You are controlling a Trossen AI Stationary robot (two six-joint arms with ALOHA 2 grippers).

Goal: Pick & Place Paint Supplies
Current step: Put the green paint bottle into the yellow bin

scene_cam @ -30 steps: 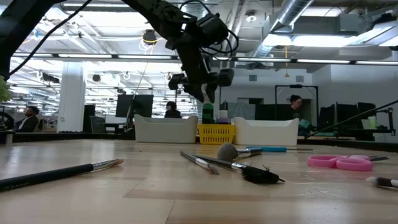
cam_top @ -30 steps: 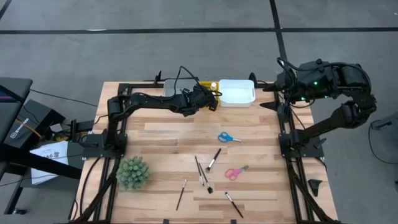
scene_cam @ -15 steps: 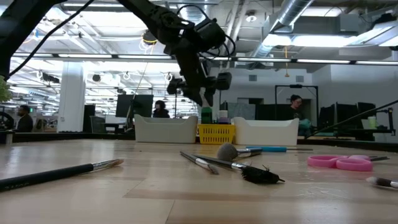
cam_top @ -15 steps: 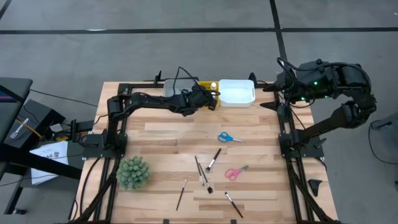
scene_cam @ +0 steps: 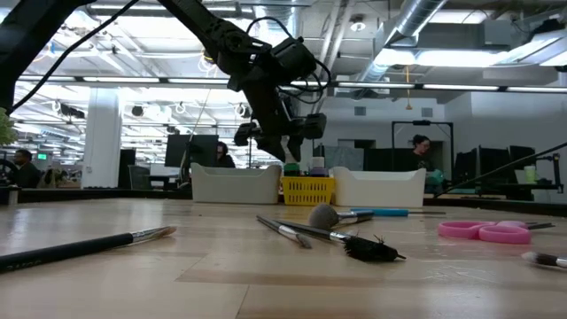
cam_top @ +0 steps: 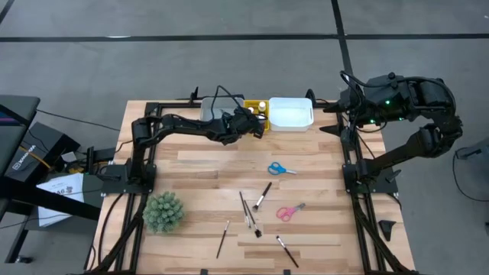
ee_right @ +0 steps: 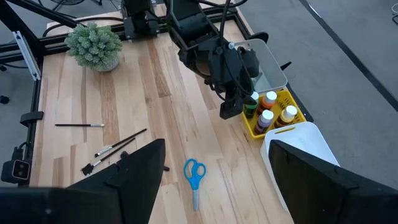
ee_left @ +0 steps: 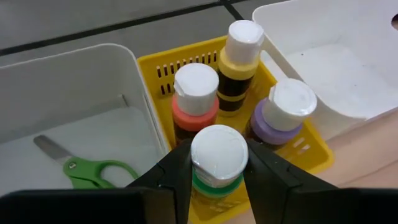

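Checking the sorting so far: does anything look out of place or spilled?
Nothing stands out. The left tool grips the green paint bottle upright at the yellow tray, beside three upright, capped bottles. Green scissors lie in the grey tray.

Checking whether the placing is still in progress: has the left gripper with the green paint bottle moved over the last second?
Yes. In the low view the left gripper, shut on the green paint bottle, has lowered slightly into the small yellow slotted basket at the table's back edge.

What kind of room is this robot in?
Probably a big open workshop or lab. Bare pipes and ducts run under the ceiling, desks with people stand behind, and the wooden table holds two robot arms.
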